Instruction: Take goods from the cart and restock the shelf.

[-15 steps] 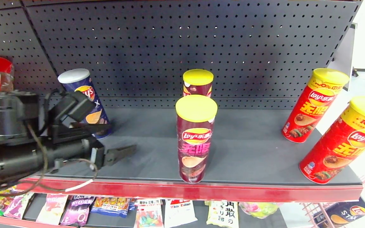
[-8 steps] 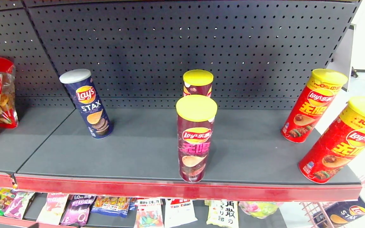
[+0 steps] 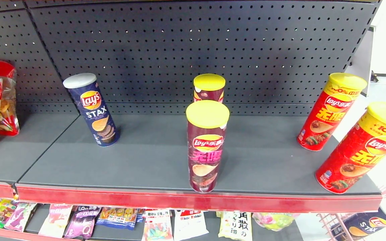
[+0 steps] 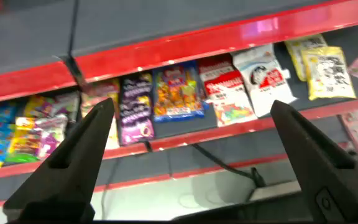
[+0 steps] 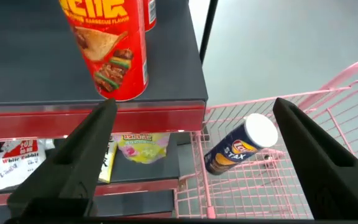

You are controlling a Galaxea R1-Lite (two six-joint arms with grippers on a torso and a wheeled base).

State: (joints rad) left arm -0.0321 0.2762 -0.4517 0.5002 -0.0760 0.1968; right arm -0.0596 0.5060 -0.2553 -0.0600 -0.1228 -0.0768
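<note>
Here, labelled blue can (image 5: 238, 149) lies in cart (image 5: 347, 118).

A: Any readable print?
B: Lots; not transcribing. Facing the left tool (image 4: 191, 106), fingers spread: snack packets (image 4: 178, 94) on the lower shelf (image 4: 166, 143), all faces printed, lettering too small to tell.
A: Right tool (image 5: 194, 102)?
B: Spread too. Beyond it, cart can (image 5: 238, 146) lying in the pink cart (image 5: 347, 186): oval logo, white word. Also before it, front red can (image 5: 110, 50) at the shelf corner: yellow characters, small flavour line.
A: Upper shelf (image 3: 146, 157)?
B: Above the packets the left tool faces. Blue can (image 3: 92, 110): same logo and word. Front maroon can (image 3: 207, 147): logo, pink characters. Rear red can (image 3: 330, 113): logo, yellow characters, print band under lid.
</note>
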